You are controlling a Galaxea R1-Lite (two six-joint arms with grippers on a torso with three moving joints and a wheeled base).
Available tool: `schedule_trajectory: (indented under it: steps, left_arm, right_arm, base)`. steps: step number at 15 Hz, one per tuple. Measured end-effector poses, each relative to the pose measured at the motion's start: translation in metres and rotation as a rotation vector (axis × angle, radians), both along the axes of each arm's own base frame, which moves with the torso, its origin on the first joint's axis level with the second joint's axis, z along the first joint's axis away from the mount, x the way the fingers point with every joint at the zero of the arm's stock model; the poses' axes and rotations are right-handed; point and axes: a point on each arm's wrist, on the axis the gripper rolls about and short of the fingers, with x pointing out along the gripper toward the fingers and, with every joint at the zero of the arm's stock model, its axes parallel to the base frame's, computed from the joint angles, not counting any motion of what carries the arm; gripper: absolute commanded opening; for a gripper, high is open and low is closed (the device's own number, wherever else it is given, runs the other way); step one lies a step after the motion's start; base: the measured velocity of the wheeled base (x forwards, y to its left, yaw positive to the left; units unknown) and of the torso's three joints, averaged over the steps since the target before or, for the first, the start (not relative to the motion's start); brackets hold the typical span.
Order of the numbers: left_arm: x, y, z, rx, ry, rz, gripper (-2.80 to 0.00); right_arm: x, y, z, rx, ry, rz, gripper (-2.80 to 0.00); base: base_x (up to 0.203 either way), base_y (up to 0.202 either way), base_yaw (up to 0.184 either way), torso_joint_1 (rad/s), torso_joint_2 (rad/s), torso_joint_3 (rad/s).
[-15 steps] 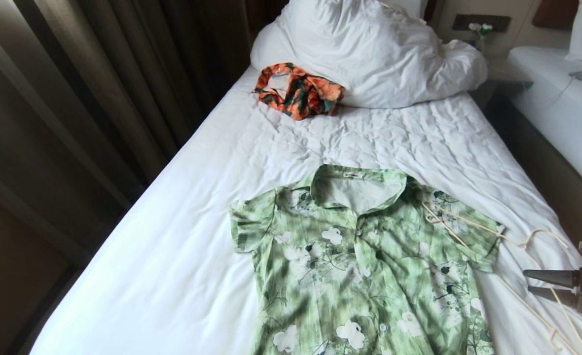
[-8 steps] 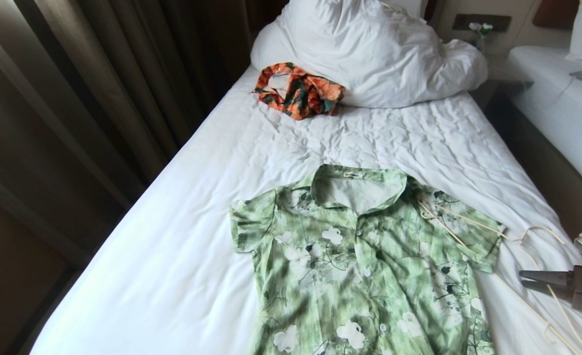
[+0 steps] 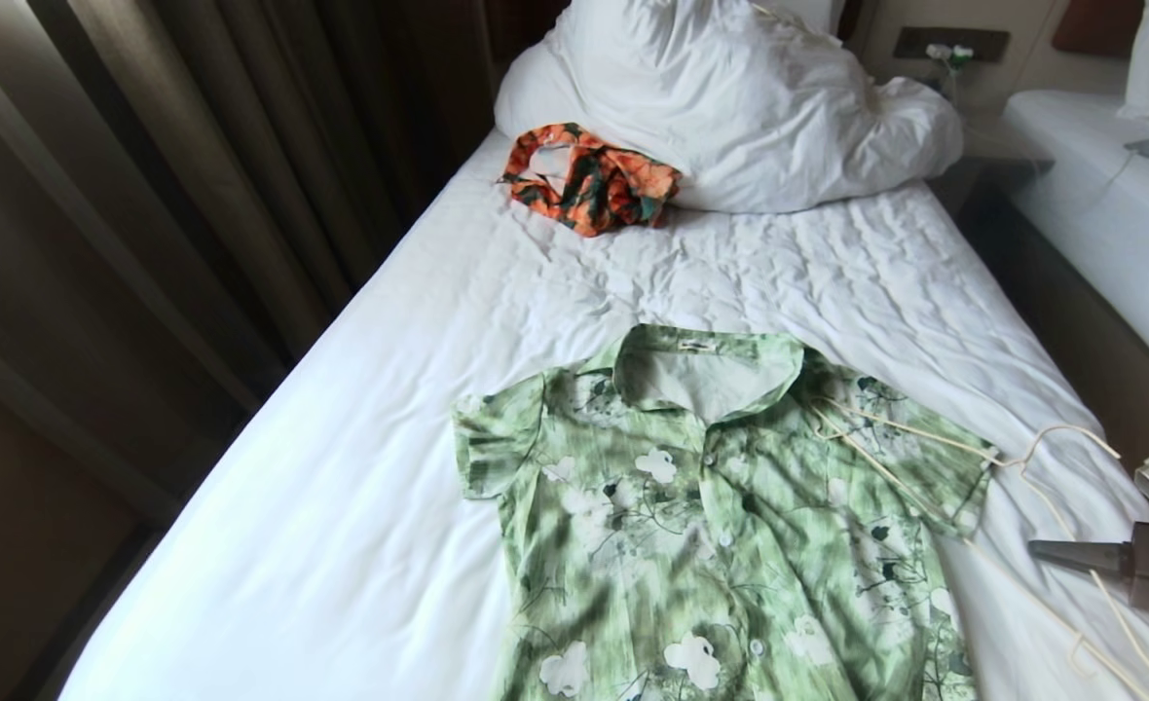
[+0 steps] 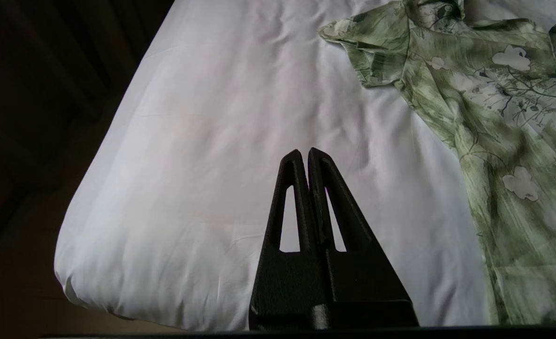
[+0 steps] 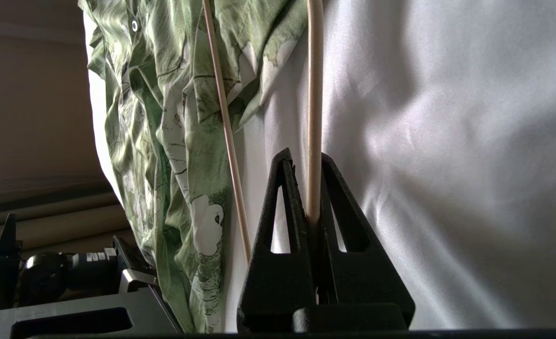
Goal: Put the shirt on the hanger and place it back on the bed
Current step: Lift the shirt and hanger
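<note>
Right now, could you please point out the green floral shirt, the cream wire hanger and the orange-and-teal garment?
Green floral shirt (image 3: 691,506): head view, chest.
Cream wire hanger (image 5: 314,94): right wrist view, gripped wire.
Orange-and-teal garment (image 3: 589,180): head view, middle.

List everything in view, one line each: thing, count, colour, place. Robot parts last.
bed: one, white sheet, fills the middle of the head view.
shirt: one, green with white flowers, flat on the near part of the bed.
hanger: one, cream wire, across the shirt's right shoulder and sheet.
orange-and-teal garment: one, crumpled by the pillow.
pillow: one, white, head of bed.
second bed: one, white, far right.
curtain: dark, left.
left gripper: black, shut, empty, over bare sheet.
right gripper: black, shut on hanger wire, right bed edge.
</note>
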Motion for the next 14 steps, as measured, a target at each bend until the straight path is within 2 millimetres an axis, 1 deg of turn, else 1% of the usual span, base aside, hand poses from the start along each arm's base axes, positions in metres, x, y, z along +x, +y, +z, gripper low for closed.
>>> schedule_trajectory:
  steps: [3,6,10,14]
  left_arm:
    - [0.0,0.0,0.0,0.0,0.0,0.0,-2.8]
    - [0.0,0.0,0.0,0.001,0.0,0.0,-2.8]
    - [0.0,0.0,0.0,0.0,0.0,0.0,-2.8]
    - [0.0,0.0,0.0,0.0,0.0,0.001,-2.8]
  right_arm:
    - [-0.001,0.001,0.013,-0.024,-0.032,-0.001,-2.8]
    - [-0.004,0.003,0.033,-0.064,-0.083,-0.001,-2.8]
    - [-0.011,0.008,0.071,-0.139,-0.18,-0.003,-2.8]
    - [-0.019,0.015,0.104,-0.214,-0.277,0.003,-2.8]
  base:
    - [0.0,0.0,0.0,0.0,0.0,0.0]
    - [0.0,0.0,0.0,0.0,0.0,0.0]
    - [0.0,0.0,0.0,0.0,0.0,0.0]
    - [0.0,0.0,0.0,0.0,0.0,0.0]
